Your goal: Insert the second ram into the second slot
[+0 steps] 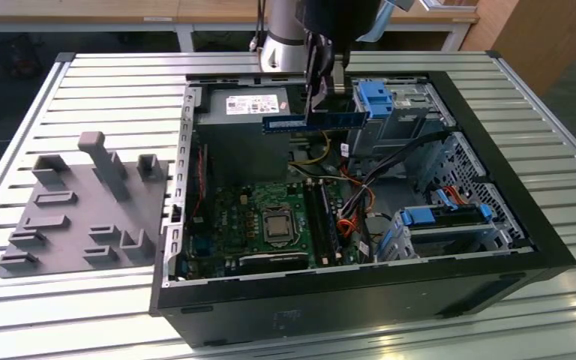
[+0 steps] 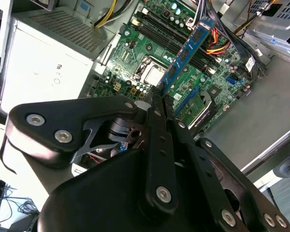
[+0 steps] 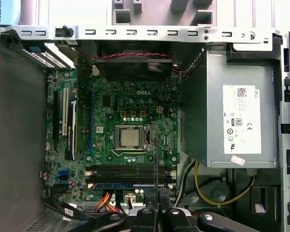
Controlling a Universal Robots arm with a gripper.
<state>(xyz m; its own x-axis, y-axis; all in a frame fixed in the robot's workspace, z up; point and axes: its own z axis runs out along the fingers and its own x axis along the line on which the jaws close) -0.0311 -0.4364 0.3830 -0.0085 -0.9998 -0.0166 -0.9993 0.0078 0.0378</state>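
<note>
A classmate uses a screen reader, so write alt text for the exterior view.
The end effector holds the ram level above an open computer case, not yet in a slot of the motherboard. A grey fixture lies on the slatted table at the exterior view's left.

A worktable (image 1: 88,82) of ribbed, silver metal slats is seen across most of the exterior view, and bright patches of light are reflected along its near edge (most strongly toward the exterior view's right). Behind it, a bench (image 1: 118,11) with a pale wooden top is set on a white frame. A wooden panel (image 1: 553,37) is stood at the far corner on the exterior view's right. Dark floor (image 1: 3,90) is glimpsed past the table's edge on the exterior view's left.
</note>
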